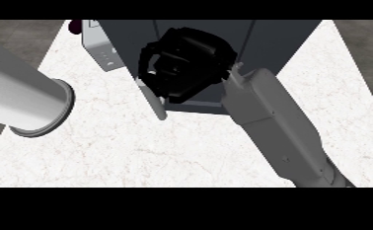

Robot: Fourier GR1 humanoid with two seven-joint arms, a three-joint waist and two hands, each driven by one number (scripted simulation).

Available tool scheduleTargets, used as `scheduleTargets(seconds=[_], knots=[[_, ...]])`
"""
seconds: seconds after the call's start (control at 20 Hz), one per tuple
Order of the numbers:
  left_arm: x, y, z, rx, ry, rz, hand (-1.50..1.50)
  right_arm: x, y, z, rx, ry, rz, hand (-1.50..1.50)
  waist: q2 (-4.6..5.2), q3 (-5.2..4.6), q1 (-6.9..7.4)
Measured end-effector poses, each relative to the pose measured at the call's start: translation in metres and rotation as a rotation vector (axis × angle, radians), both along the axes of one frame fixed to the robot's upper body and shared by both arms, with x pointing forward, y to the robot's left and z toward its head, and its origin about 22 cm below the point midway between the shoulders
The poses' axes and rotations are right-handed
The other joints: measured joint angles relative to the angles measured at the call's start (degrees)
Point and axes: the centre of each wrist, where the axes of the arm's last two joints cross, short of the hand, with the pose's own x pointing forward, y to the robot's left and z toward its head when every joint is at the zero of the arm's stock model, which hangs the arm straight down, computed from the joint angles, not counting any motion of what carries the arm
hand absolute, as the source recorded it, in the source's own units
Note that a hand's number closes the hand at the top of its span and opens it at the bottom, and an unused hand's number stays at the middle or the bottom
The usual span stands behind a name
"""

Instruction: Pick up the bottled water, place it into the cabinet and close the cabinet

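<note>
Nearest, left of the cabinet (284,41), a thick grey left forearm (29,100) lies over the white marble counter (146,150). The right forearm (270,120) slants up to the black right hand (186,63), set against the cabinet's dark front. This hand's fingers are curled. A pale sliver (154,104) shows just beneath it. Where the bottled water is cannot be told. A light metal object with holes stands at the cabinet's left.

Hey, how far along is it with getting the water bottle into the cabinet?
Done: the bottle is likely inside; a pale slim shape, the door's handle, sticks out under the curled right hand. In hand: that hand is at the front of the dark cabinet, its door shut or nearly shut. Left: at most pushing the door fully shut.
</note>
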Motion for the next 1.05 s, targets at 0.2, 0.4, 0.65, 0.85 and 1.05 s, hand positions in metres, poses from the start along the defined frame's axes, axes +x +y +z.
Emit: scheduleTargets(seconds=[0.2, 0.4, 0.65, 0.85, 1.05], knots=[[-0.003, -0.001, -0.003, -0.001, 0.005, -0.003, -1.50, 0.013, -0.003, -0.003, -0.005, -0.067, -0.011, 1.50, -0.05, -0.10, 0.19], [0.001, -0.002, -0.001, -0.004, 0.005, -0.013, -1.50, 0.018, 0.002, -0.004, -0.009, -0.118, -0.013, -1.50, -0.17, 0.05, -0.03], [0.005, -0.004, -0.004, -0.009, 0.001, -0.024, -1.50, 0.022, 0.009, -0.001, -0.011, -0.175, -0.015, -1.50, -0.07, -0.29, 0.38], [0.010, -0.005, -0.004, -0.010, -0.005, -0.038, -1.50, 0.022, 0.016, 0.002, -0.021, -0.194, -0.045, -1.50, 0.12, -0.28, 0.45], [0.013, -0.007, -0.006, -0.010, -0.003, -0.048, -1.50, 0.022, 0.020, 0.005, -0.027, -0.198, -0.063, -1.50, 0.23, -0.41, 0.41]])
